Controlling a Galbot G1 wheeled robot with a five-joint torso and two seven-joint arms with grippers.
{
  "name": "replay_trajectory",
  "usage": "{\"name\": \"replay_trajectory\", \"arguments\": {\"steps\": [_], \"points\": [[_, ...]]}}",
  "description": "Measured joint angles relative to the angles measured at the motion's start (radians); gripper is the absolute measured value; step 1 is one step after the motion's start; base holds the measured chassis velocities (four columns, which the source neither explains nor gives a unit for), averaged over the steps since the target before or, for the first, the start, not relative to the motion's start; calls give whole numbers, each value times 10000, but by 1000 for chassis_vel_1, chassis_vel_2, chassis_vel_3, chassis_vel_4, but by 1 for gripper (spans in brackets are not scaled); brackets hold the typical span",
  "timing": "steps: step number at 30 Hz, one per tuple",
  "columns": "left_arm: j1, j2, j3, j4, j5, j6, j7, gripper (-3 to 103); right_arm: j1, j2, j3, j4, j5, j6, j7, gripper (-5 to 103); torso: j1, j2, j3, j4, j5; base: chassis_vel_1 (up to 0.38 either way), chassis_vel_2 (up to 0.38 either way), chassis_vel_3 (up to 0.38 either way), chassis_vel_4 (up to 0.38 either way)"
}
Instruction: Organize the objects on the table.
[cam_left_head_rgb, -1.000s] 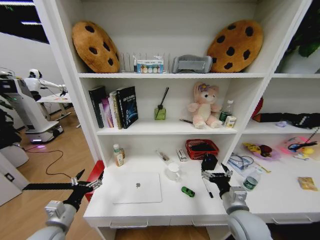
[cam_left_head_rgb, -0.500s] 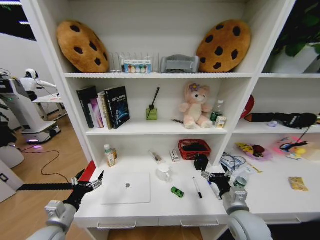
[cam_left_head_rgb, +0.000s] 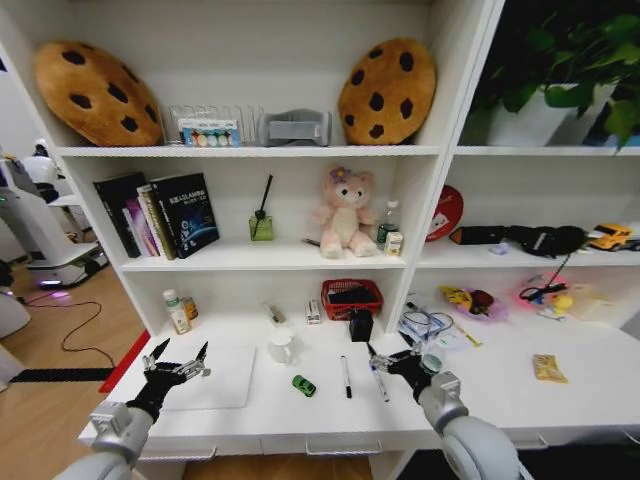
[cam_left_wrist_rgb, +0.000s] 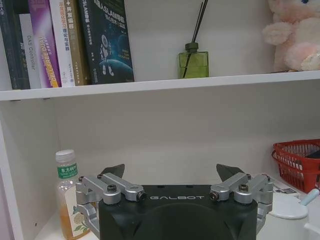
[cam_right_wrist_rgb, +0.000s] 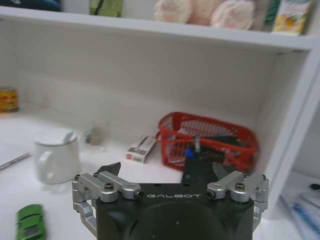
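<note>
The right gripper (cam_right_wrist_rgb: 167, 172) is held with fingers spread, a red basket (cam_right_wrist_rgb: 210, 141) ahead, green toy car (cam_right_wrist_rgb: 30, 223) beside it.

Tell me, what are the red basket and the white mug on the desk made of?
The red basket looks like plastic: its walls are an open moulded mesh with an even, slightly glossy red colour. The white mug seems to be ceramic, smooth and plain with a thick handle, though it could be plastic; its lid looks matte.

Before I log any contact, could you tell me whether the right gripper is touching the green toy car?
Apart. In the head view, bare white table and a pen lie between the green toy car and the open right gripper.
</note>
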Motion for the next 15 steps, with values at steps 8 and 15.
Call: {"name": "replay_trajectory", "arguments": {"steps": [8,15], "points": [[0,1,-7,4,0,1,-2,100,877,-1143,-1757,89,1402,-1612,-241,100,-3,2,-2,5,-9,51,79,-34,-32],[0,0,-3,3,0,3,-2,100,2793,-1188,-3455,-578,3157,-3612,555,100,-2,1,-1,2,-2,0,0,0,0]]}}
